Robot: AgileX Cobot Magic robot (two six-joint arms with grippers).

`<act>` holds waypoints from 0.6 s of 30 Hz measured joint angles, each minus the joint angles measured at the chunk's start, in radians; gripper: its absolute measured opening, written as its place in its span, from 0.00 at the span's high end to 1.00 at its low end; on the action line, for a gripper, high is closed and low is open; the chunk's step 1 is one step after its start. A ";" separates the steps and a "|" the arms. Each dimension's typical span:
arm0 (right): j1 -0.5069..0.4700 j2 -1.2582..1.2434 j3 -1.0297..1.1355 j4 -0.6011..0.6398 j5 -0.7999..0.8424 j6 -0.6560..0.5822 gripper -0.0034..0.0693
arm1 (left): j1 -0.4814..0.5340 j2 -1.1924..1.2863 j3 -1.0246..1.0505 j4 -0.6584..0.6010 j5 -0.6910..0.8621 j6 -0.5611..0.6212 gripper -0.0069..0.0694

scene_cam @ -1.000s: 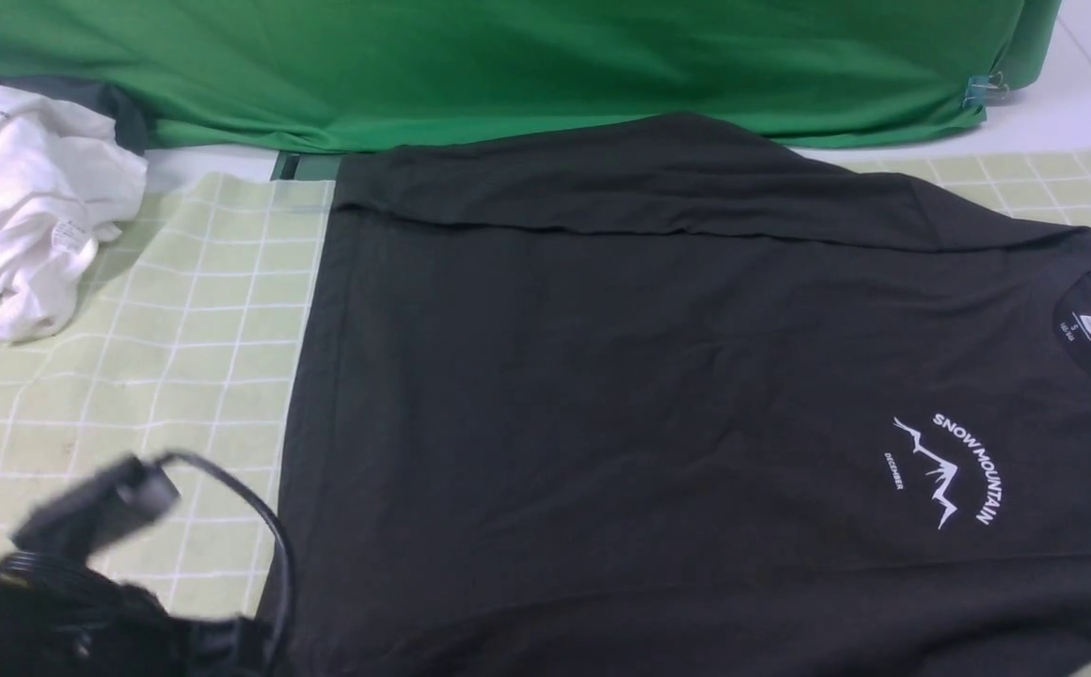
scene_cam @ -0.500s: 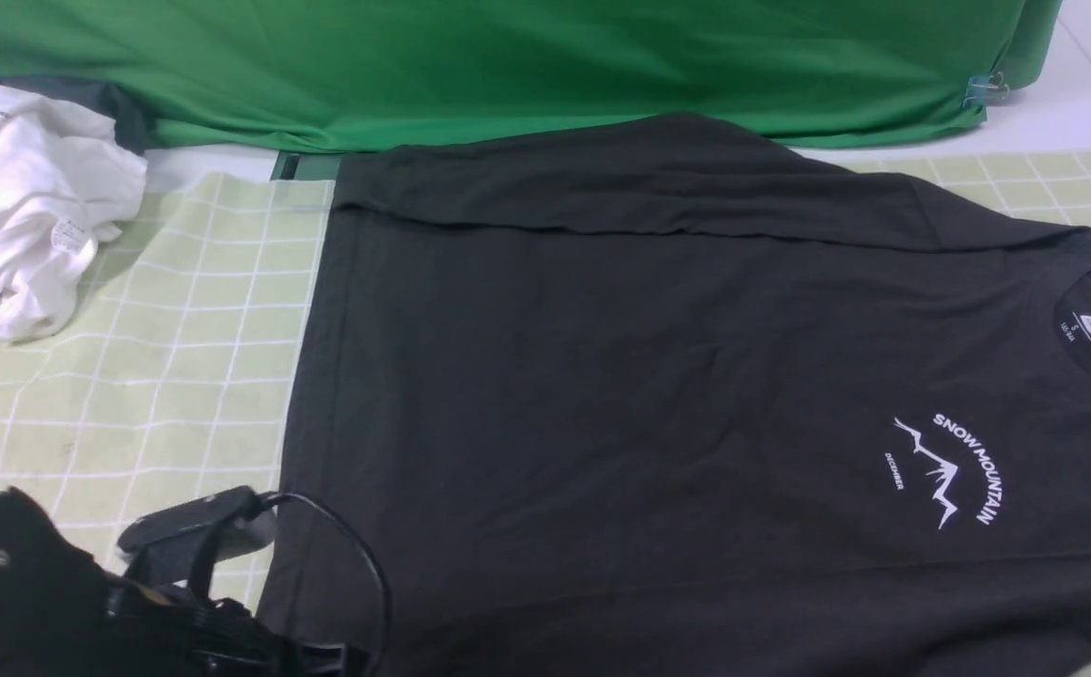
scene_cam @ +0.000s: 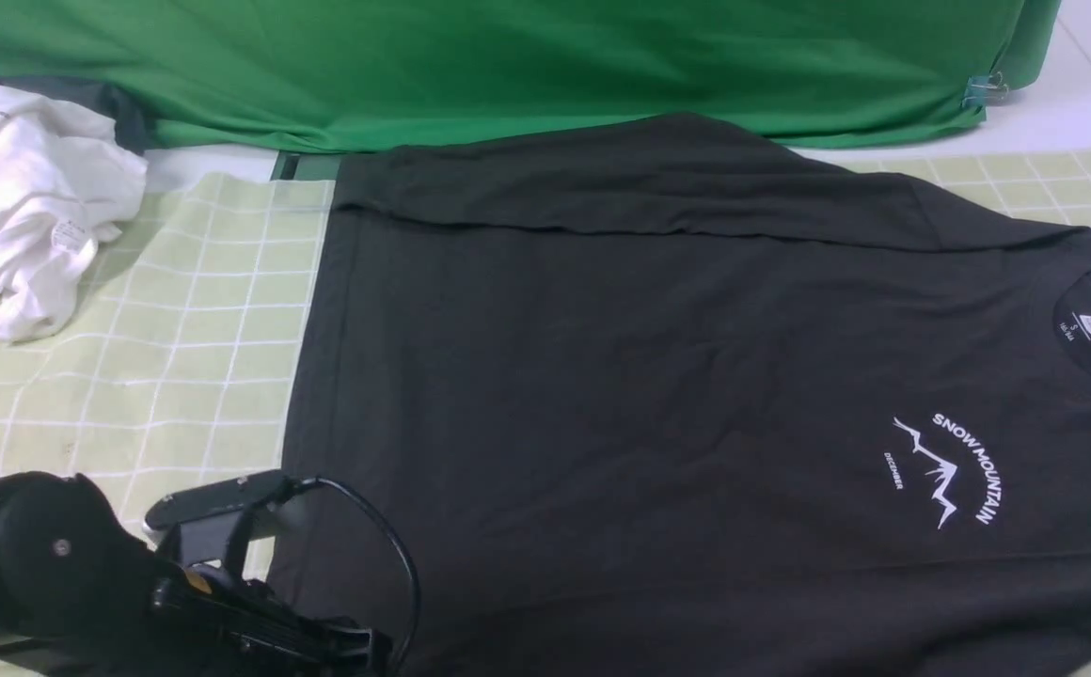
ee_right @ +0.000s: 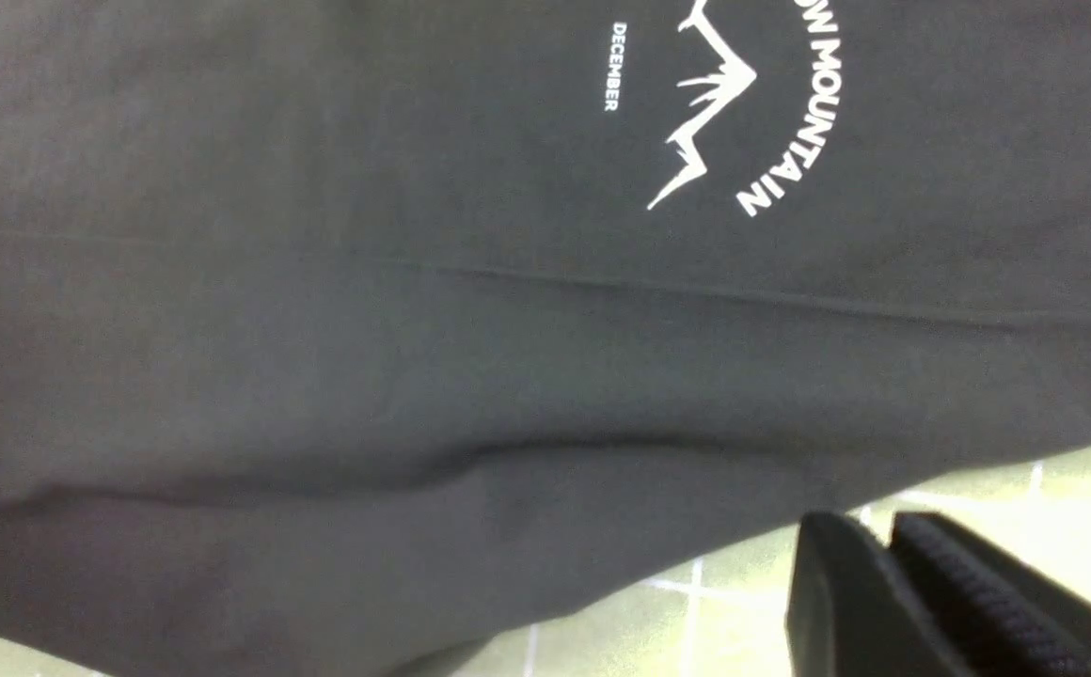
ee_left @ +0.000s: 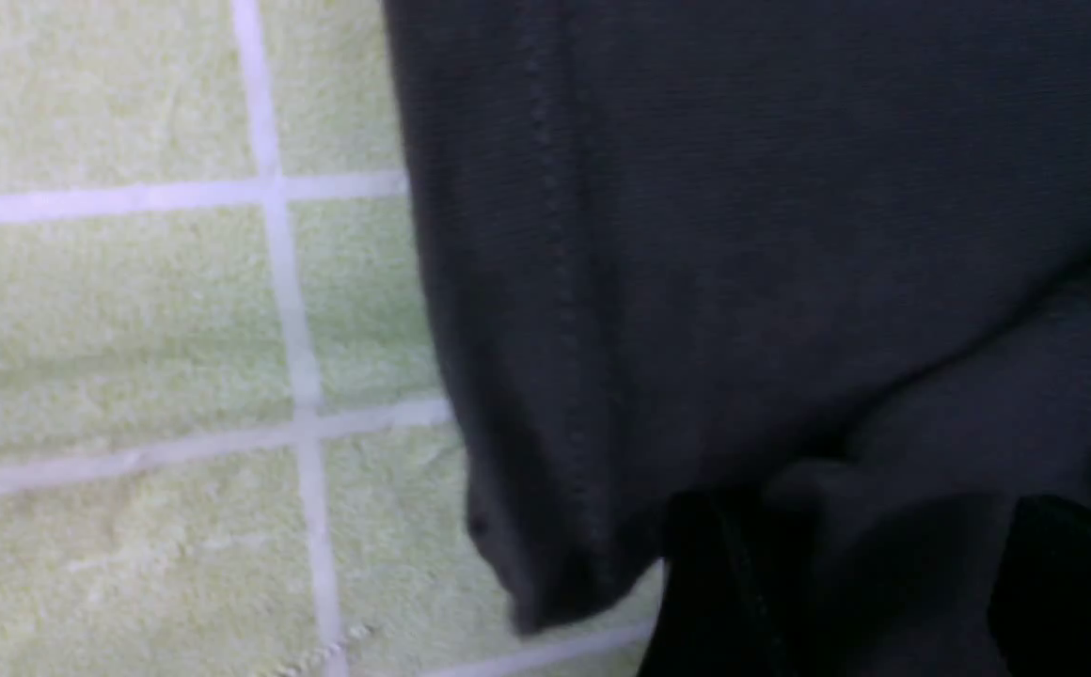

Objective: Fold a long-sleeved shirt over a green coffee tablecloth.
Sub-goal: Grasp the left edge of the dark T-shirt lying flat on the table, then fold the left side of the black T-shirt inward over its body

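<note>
Front view: the shirt [scene_cam: 621, 376] is laid flat on the checked tablecloth [scene_cam: 179, 329], neck to the right, with a sleeve laid along its far edge. The right gripper is not seen here.
Left wrist view: the left gripper [ee_left: 893, 536] is seen wide, with a bump of the hem corner between its fingers.
Right wrist view: the right gripper [ee_right: 870, 531] is seen narrow and empty, over the tablecloth just beside the shirt's near edge.
Risk one: the hem corner may be dragged and crumpled if cloth is caught on a finger when the left gripper is lifted.
Risk two: the fold may be spoiled if only one layer is pinched.
</note>
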State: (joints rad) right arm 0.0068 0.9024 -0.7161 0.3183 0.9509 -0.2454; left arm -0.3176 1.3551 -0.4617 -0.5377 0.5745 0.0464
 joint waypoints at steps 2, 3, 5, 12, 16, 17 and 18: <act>0.000 0.000 0.000 0.000 -0.001 -0.002 0.85 | 0.000 0.016 -0.006 -0.004 -0.001 -0.001 0.39; 0.000 0.000 0.000 0.000 -0.004 -0.003 0.84 | 0.000 0.025 -0.010 -0.006 0.000 -0.002 0.41; 0.000 0.000 0.000 0.000 -0.007 -0.003 0.84 | 0.000 0.026 -0.015 -0.006 0.001 -0.002 0.43; 0.000 0.000 0.000 0.000 -0.011 -0.005 0.82 | 0.000 0.010 -0.063 -0.020 0.054 -0.002 0.58; 0.000 0.000 0.000 0.000 -0.011 -0.011 0.81 | 0.000 0.005 -0.067 -0.026 0.055 -0.002 0.67; 0.000 0.000 0.000 0.000 -0.011 -0.013 0.81 | 0.000 0.005 -0.067 -0.026 0.055 -0.002 0.70; 0.000 0.000 0.000 0.000 -0.011 -0.013 0.81 | 0.000 0.005 -0.067 -0.026 0.054 -0.002 0.70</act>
State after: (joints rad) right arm 0.0068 0.9024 -0.7161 0.3183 0.9403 -0.2585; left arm -0.3178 1.3602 -0.5291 -0.5634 0.6289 0.0442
